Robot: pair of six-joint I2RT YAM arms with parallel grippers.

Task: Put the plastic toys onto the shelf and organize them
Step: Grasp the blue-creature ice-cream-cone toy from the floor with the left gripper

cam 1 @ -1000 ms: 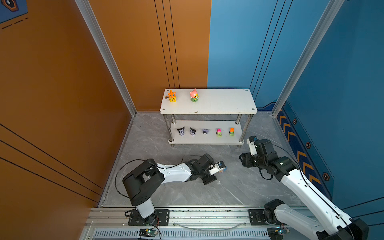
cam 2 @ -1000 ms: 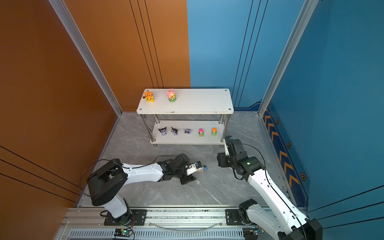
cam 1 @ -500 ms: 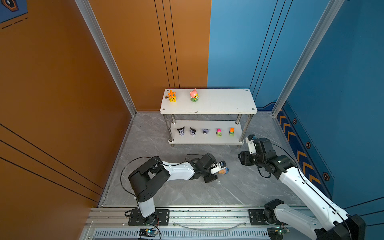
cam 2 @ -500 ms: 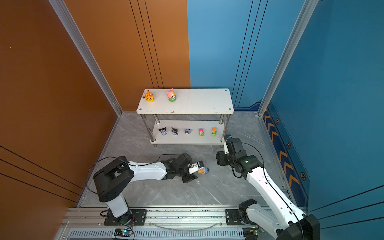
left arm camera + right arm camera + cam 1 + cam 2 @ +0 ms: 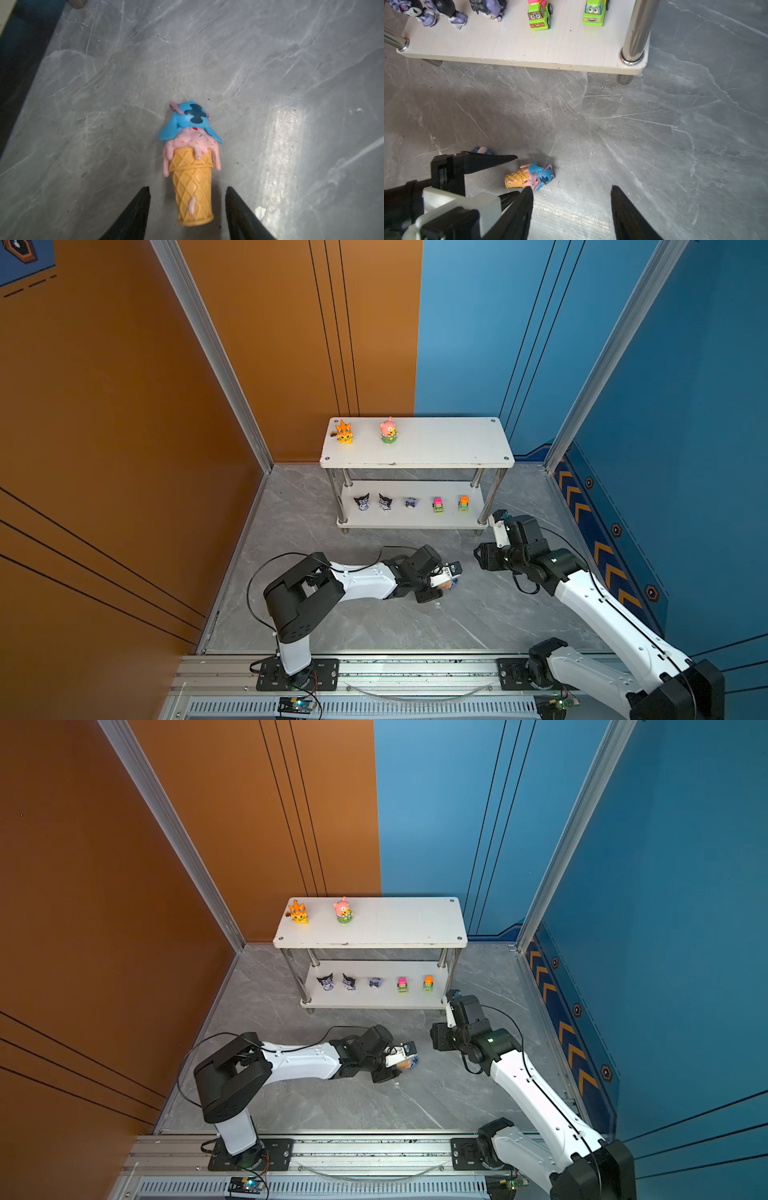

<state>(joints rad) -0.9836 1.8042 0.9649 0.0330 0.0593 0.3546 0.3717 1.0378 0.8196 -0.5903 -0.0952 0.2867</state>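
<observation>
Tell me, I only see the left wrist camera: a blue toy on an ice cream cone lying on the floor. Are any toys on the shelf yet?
Observer: Yes. In both top views an orange spiky creature and a pink bear stand on the top board of the shelf.
Operator: And the bottom board?
Observer: Three black-purple eared heads and two green trucks stand in a row there.
Operator: Any more toys on the floor?
Observer: The right wrist view shows one grey-blue toy lying near your cone toy, partly hidden.
</observation>
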